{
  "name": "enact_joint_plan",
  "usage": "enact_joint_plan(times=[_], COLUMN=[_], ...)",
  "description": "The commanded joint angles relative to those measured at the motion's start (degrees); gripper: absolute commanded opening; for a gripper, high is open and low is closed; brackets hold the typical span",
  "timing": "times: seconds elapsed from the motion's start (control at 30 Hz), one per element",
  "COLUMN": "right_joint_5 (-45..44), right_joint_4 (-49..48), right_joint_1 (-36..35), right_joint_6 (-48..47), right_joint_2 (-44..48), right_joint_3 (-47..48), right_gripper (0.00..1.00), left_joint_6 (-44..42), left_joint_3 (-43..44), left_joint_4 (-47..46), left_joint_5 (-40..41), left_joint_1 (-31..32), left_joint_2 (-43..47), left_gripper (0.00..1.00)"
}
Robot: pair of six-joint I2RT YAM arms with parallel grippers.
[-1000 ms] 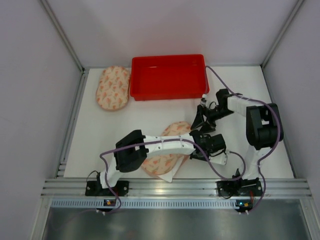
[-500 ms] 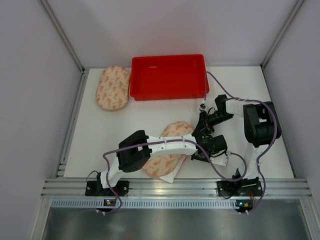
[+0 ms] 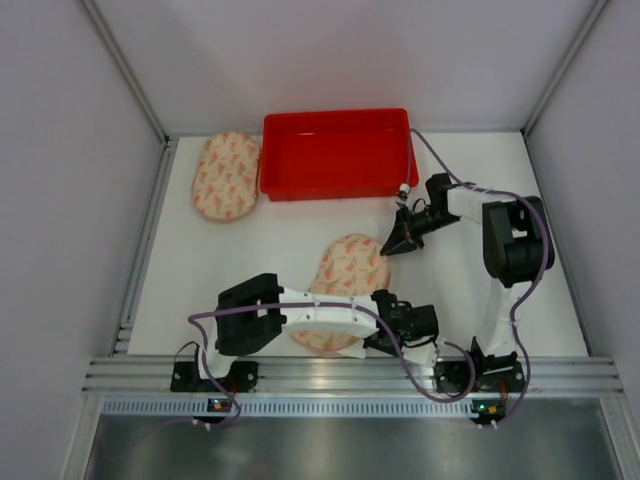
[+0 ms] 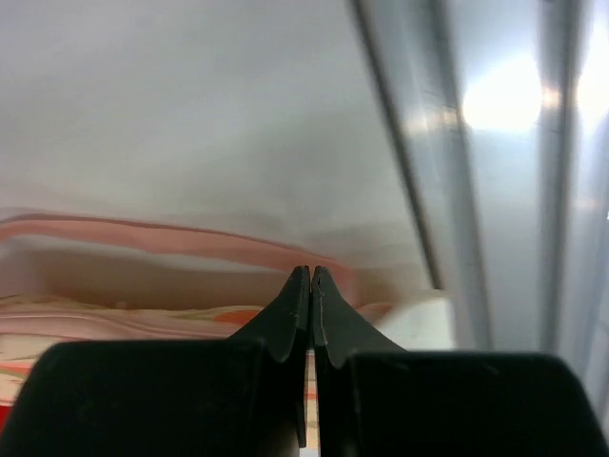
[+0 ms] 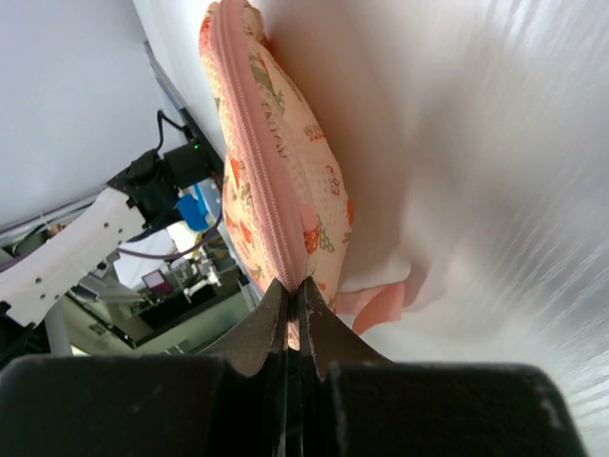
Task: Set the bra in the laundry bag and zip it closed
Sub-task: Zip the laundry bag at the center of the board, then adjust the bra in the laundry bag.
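The laundry bag (image 3: pixel 347 268), a cream pouch with an orange print and a pink zipper, lies at the table's middle. My right gripper (image 3: pixel 393 243) is shut on the pink zipper seam at the bag's far right end (image 5: pixel 271 205); its tips (image 5: pixel 295 284) pinch the seam. White and peach fabric (image 5: pixel 381 297), apparently the bra, pokes out beside that end, and white fabric also shows under the bag's near end (image 3: pixel 350 350). My left gripper (image 3: pixel 385 335) sits at the bag's near right edge. Its jaws (image 4: pixel 311 274) are pressed together against the pink trim (image 4: pixel 143 236).
A red bin (image 3: pixel 337 153) stands at the back of the table. A second printed pouch (image 3: pixel 226 175) lies to its left. The aluminium rail (image 3: pixel 340 375) runs along the near edge, close to the left gripper, and also shows in the left wrist view (image 4: pixel 428 143).
The right gripper has shut on the bag's far end. The left arm has drawn back toward the near rail, still shut, uncovering more of the bag.
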State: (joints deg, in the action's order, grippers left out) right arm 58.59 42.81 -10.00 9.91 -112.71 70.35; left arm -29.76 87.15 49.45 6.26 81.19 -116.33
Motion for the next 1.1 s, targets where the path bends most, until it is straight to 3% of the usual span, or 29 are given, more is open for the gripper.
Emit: enact_joint_plan(times=[0.0,0.2,0.27,0.3,0.33,0.4,0.43,0.67,0.87,0.93,1.07], right_joint_5=[-0.84,-2.95,-2.52,-2.51,-2.60,-2.51,-2.34,1.43,4.34,4.69,4.78], right_joint_4=[-4.93,-6.42,-5.19,-4.93,-4.58,-3.26,-2.39,4.12,1.32,0.27,-1.06], right_joint_1=[-0.02,0.24,0.33,0.24,0.33,0.33,0.24,-0.11,-3.08,-4.23,-6.96], right_joint_6=[1.42,3.71,3.54,3.45,3.45,2.75,2.31,-3.66,-2.88,-2.36,-1.56], right_joint_2=[-1.90,-1.29,-0.50,-0.15,1.16,2.75,3.97,7.23,7.50,6.89,5.04], right_joint_3=[4.44,5.24,4.89,4.45,3.32,2.17,1.12,-4.77,-8.56,-8.47,-8.30], right_gripper=[0.00,0.00,0.19,0.40,0.50,0.66,0.70,0.74,0.74,0.73,0.60], left_joint_6=[3.48,3.48,3.13,2.69,2.51,1.47,0.94,-4.95,-7.51,-7.77,-8.38], left_joint_3=[-4.88,-7.97,-7.27,-5.52,-4.63,-2.53,-0.60,3.46,4.51,4.69,4.61], left_joint_4=[0.65,0.30,-0.32,-0.32,-0.32,-0.32,-0.41,-1.46,-2.61,-2.52,-2.61], left_joint_5=[-8.09,-8.46,-6.88,-6.88,-5.05,-4.07,-3.72,-0.82,-0.99,-1.78,-2.92], left_joint_1=[3.18,3.54,3.02,2.66,2.14,0.56,-0.06,-4.89,-5.87,-5.87,-5.78], left_joint_2=[5.85,8.40,8.58,8.41,8.06,7.35,7.18,5.50,5.24,5.33,5.94], left_gripper=[0.00,0.00,0.00,0.00,0.00,0.00,0.00,0.00,0.00,0.00,0.00])
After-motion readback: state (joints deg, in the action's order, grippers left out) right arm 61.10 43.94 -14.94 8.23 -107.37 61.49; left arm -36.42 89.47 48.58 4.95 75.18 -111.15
